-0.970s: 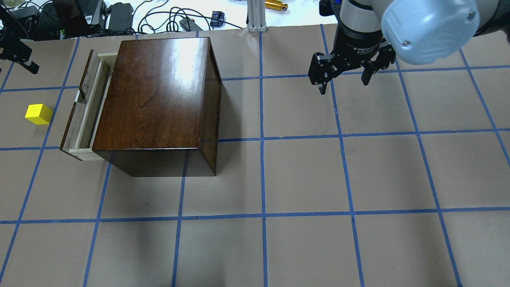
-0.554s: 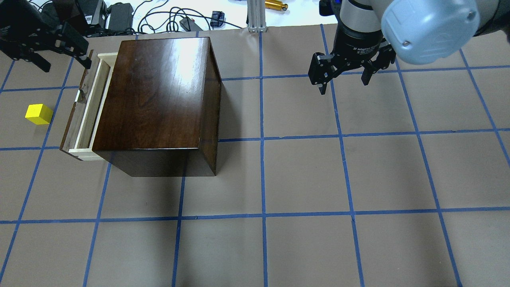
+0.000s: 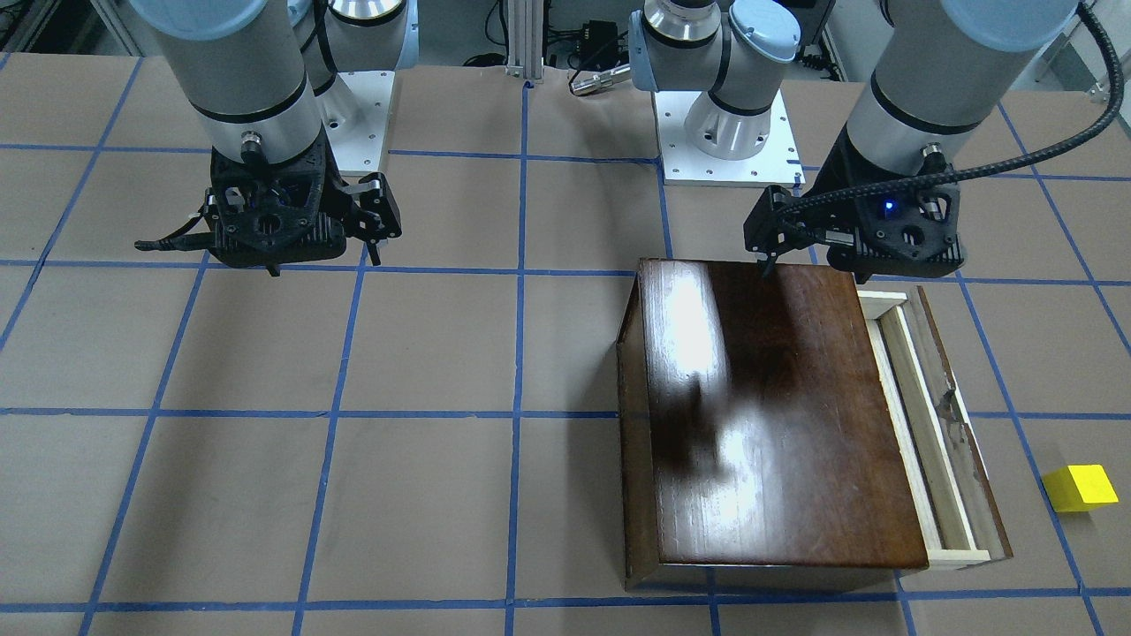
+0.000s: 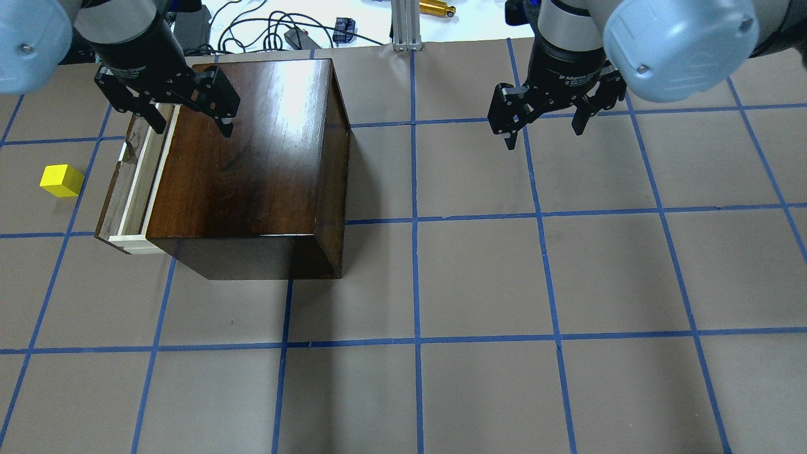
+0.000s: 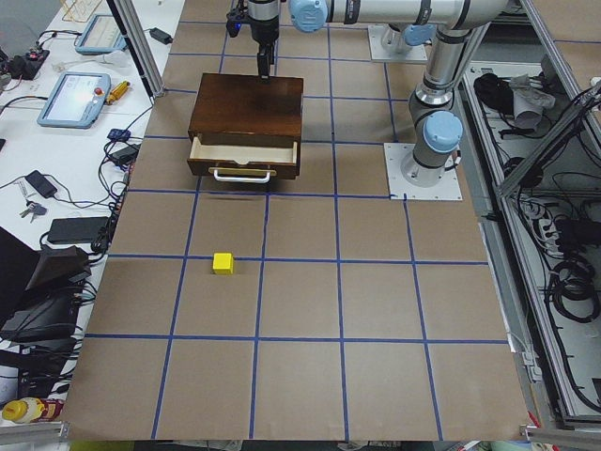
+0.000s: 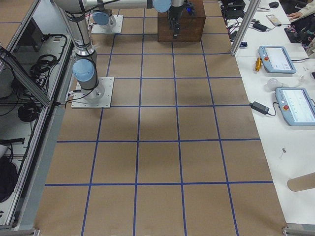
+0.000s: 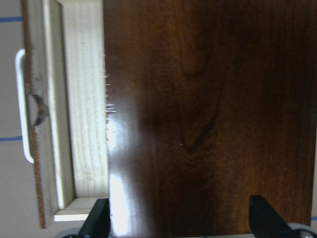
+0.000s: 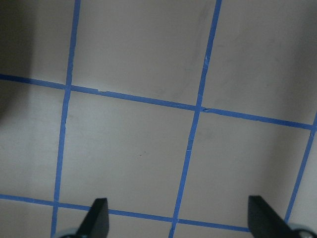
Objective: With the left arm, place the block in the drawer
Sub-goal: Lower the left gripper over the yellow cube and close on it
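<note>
The yellow block (image 4: 62, 180) lies on the table left of the cabinet; it also shows in the front view (image 3: 1080, 487) and the left view (image 5: 223, 263). The drawer (image 4: 135, 183) is pulled partly out of the dark-brown cabinet (image 4: 252, 164), with pale wood sides (image 3: 923, 433) and a metal pull (image 7: 22, 106). My left gripper (image 4: 191, 124) hangs open and empty above the cabinet's far edge next to the drawer, well away from the block. In the left wrist view both fingertips (image 7: 96, 220) frame the cabinet top. My right gripper (image 4: 543, 133) is open and empty over bare table.
Brown paper with a blue tape grid covers the table (image 4: 479, 284). Cables and small devices (image 4: 277, 28) lie past the far edge. The arm bases (image 3: 729, 132) stand on the robot's side. Tablets (image 6: 278, 59) sit on a side bench.
My left arm has swung in from the far left edge to above the cabinet's far corner by the drawer. The block, the drawer and the right arm have not moved.
</note>
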Action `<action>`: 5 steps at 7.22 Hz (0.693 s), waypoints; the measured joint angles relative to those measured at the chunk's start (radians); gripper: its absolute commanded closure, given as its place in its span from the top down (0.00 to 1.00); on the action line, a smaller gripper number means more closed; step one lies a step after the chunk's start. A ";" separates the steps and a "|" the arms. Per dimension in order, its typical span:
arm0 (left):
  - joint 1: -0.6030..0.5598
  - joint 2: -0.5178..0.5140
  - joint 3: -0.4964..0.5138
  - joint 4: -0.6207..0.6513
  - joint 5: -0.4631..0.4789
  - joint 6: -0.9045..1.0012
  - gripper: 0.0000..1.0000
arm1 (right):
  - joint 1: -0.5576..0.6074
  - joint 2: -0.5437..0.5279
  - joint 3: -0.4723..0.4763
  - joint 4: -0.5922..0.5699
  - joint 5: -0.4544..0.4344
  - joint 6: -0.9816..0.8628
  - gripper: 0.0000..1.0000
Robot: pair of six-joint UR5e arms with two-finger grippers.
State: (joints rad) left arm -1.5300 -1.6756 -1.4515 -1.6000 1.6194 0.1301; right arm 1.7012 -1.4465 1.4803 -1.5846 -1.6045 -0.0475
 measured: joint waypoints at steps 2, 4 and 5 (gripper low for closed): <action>0.004 0.000 0.004 -0.002 0.000 0.003 1.00 | 0.000 0.000 0.000 0.000 0.000 0.001 1.00; 0.083 0.002 0.008 -0.013 -0.007 0.076 1.00 | 0.000 0.000 0.000 0.000 0.000 0.001 1.00; 0.168 0.002 0.013 -0.035 -0.014 0.192 1.00 | 0.000 0.000 0.000 0.000 0.000 0.001 1.00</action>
State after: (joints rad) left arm -1.3623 -1.6735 -1.4383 -1.6354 1.6050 0.3226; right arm 1.7012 -1.4465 1.4803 -1.5846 -1.6046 -0.0465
